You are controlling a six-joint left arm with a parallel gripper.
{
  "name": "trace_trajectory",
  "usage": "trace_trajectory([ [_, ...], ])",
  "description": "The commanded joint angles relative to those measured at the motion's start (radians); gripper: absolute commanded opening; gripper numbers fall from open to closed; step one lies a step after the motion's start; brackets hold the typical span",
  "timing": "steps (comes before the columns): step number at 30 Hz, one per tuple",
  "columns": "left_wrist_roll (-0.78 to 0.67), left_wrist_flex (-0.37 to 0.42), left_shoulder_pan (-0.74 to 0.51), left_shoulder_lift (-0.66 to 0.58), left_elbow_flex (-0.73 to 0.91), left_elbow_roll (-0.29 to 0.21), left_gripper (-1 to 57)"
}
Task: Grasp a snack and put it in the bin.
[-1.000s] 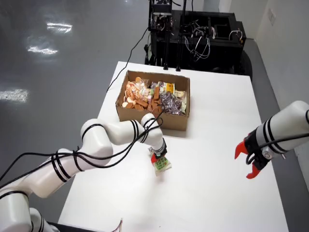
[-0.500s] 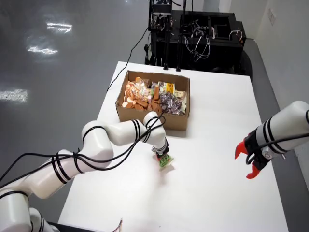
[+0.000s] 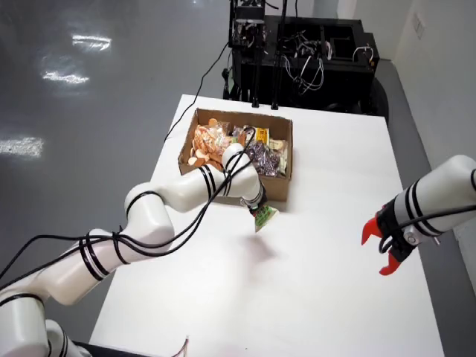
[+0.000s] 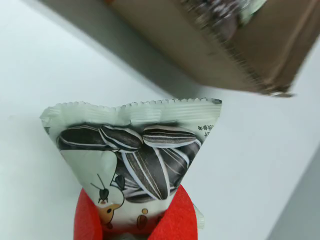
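The snack [image 4: 132,155] hung pinched in the gripper [image 3: 256,211], whose red fingers [image 4: 170,220] were closed on its lower end. It had risen off the table [image 3: 327,245] since half a second before and moved toward the box [image 3: 271,186], now just ahead of the gripper. The second arm [image 3: 424,204] had not moved.

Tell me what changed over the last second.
The working arm's pincer, shut on the sunflower seed packet, lifted it off the white table and carried it toward the cardboard box. The grip held throughout. The box, its snacks and the second arm at the right of the overhead view stayed put.
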Motion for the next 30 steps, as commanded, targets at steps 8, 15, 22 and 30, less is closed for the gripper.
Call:
trace_trajectory([
  [8,-0.025,0.028,0.048,0.026,-0.211,0.011,6.5],
  [15,-0.01,0.031,0.064,0.065,-0.31,0.031,6.4],
  [22,0.027,0.023,0.076,0.095,-0.374,0.054,5.9],
  [30,0.085,-0.03,0.096,0.105,-0.4,0.076,5.1],
])
